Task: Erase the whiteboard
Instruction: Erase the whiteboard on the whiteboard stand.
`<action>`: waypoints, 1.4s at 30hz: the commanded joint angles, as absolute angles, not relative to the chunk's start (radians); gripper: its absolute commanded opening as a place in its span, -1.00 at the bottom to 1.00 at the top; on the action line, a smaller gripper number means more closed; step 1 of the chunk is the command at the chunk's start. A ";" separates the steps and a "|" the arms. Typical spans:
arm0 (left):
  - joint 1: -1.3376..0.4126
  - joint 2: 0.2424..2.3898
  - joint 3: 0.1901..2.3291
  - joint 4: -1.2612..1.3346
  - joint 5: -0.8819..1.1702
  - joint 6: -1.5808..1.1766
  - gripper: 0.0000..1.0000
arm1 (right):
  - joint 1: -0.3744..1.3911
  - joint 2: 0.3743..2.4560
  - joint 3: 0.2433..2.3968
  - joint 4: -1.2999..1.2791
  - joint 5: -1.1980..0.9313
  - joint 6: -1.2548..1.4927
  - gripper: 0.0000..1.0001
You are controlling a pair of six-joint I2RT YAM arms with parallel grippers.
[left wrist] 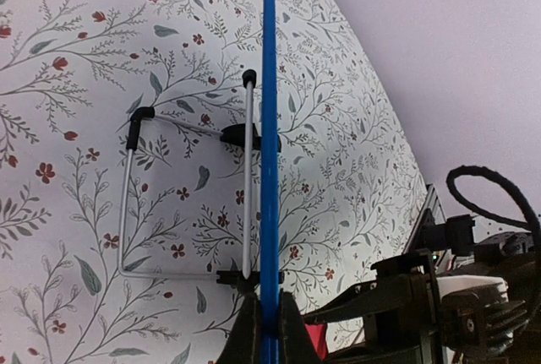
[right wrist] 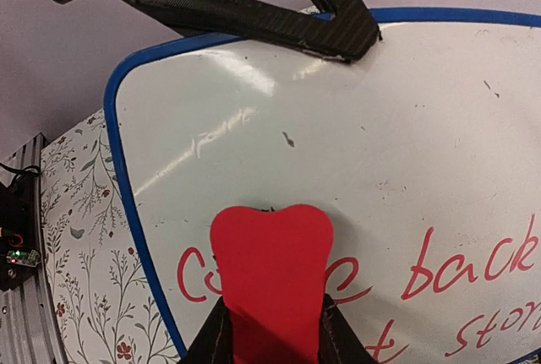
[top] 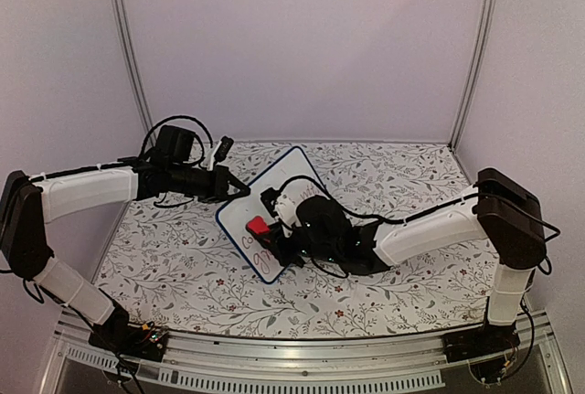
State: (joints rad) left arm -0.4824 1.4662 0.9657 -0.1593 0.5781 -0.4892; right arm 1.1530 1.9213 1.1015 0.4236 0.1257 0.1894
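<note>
Clamping side: left gripper (left wrist: 269, 323) clenched on the whiteboard (right wrist: 380, 111) by its blue rim, board edge-on between its jaws.
Right jaws: right gripper (right wrist: 272, 334) grasping a red eraser (right wrist: 270, 263), its tip against the board face above red writing (right wrist: 473, 271).
Board place: tilted, mid tabletop (top: 411, 175).

Left arm (top: 87, 191), right arm (top: 430, 229): jaws clamped

This is looking like a robotics lab's test cell, not a home. Plain pale walls (top: 302, 47) are closing in the back and sides, and aluminium posts (top: 128, 47) are standing at the far corners. A metal rail (top: 302, 350) is running along the near edge of the counter (top: 183, 266) (its top is showing printed twigs and red flowers), carrying a cabled left arm (top: 87, 193) and right arm (top: 430, 229).
</note>
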 commanded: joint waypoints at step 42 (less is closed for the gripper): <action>-0.508 1.434 0.973 -0.094 0.650 -0.470 -1.00 | 1.247 1.978 1.182 0.259 0.404 0.119 -0.51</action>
